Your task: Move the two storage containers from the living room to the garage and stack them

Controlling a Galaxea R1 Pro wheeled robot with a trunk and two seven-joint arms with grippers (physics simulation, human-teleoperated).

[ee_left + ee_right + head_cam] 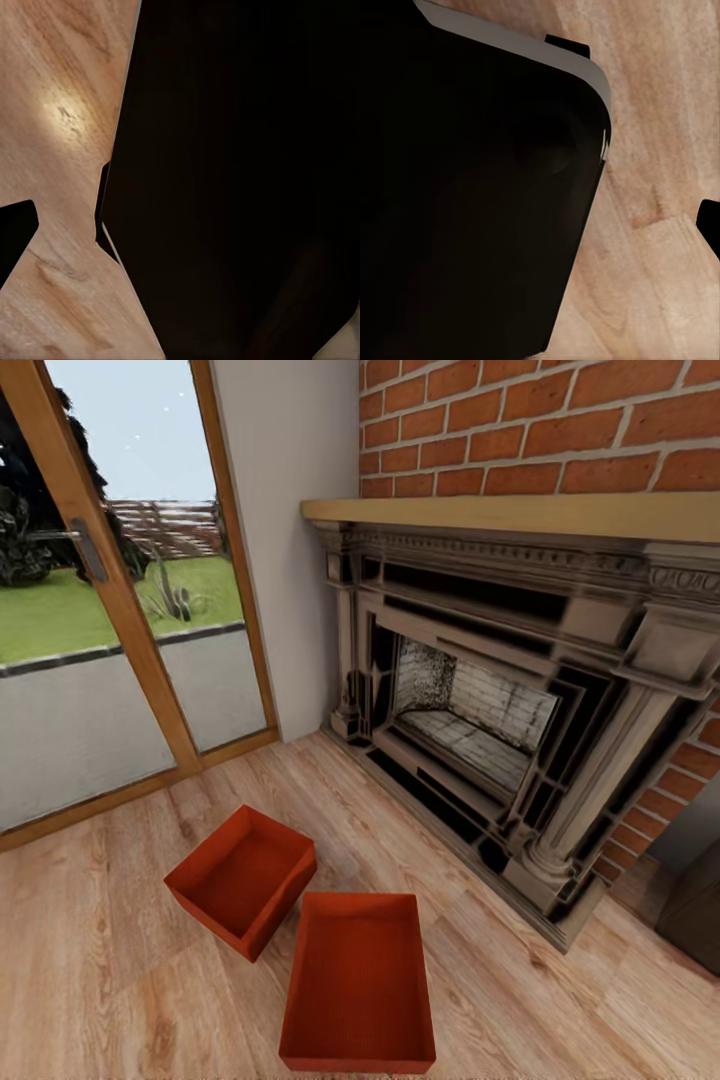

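- Two bins stood on the wood floor [100, 960] of the living room, before the fireplace [480, 730] and near the glass door [110, 660].
- The far bin [243, 878] sat skewed, one corner towards the door; the near bin [358, 980] lay square to the camera at the lower edge of the head view. Their near corners were just beside each other, possibly touching.
- Both bins were open-topped and looked empty.
- Both wrist views showed wood planks past a dark body close to the lens; the state of the jaws could not be told, nor any hold on a thing.
- Judgement: the task stood at its first step, neither bin lifted.
- The next move called for reaching down to one bin and gripping a thin wall.
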